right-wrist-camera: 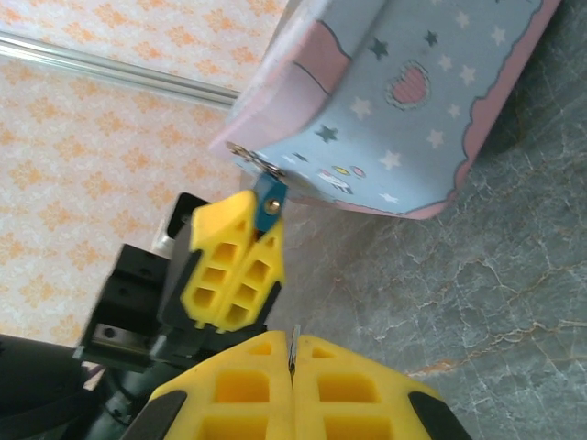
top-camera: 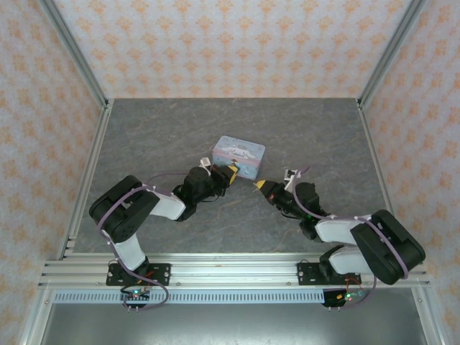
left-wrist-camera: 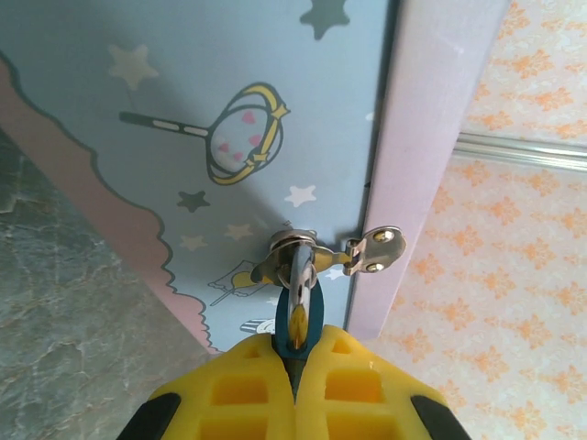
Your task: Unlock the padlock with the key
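On your grey stone-look table (top-camera: 144, 144), the pale blue cartoon tin (top-camera: 239, 154) sits near the middle. Your left gripper (left-wrist-camera: 295, 353) is right up at its front face, fingers pinched together on the small blue padlock (left-wrist-camera: 315, 316), which hangs by its shackle from the tin's metal hasp (left-wrist-camera: 293, 249). Your right gripper (right-wrist-camera: 293, 353) sits just short of the left one and apart from the tin, its fingers closed on the key (right-wrist-camera: 294, 335), a thin metal sliver poking out between the tips toward the padlock.
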Available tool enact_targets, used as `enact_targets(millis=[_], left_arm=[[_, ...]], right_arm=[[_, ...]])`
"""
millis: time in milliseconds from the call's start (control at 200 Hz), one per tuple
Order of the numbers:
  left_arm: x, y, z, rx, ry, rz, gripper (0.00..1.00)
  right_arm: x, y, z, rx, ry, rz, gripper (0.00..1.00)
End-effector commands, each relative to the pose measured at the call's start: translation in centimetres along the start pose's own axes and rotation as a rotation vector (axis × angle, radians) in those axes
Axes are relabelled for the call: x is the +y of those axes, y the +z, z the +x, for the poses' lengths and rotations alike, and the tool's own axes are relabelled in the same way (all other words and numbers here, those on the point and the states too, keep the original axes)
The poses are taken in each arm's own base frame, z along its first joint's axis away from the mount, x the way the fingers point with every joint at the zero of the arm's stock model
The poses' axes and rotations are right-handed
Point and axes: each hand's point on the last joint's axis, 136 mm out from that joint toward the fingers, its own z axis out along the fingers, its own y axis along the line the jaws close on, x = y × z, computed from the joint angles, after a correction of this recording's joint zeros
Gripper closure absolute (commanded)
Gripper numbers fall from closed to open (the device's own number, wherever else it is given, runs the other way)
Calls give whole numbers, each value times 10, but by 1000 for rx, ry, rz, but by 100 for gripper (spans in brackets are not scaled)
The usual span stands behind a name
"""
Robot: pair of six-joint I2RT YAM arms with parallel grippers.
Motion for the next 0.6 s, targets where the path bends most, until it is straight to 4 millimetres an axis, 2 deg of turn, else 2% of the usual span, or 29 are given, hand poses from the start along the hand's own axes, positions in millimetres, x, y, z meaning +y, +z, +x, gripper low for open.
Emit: enact_targets(millis=[0,165,415,596], left_arm=[[-37,-2,5,4,-19,123,100],[-37,-8,9,-7,-38,131,100],[-43,-14,15,-39,-57,143,100],[-39,-14,18,-52,-82,135,100]], right_arm=[[20,8,-11,-72,-18,-68,100],[21,17,-8,-102,-20,-73,100],[27,18,-20,-167,-7,-95,100],[36,20,-26,-188,-6,-110,100]])
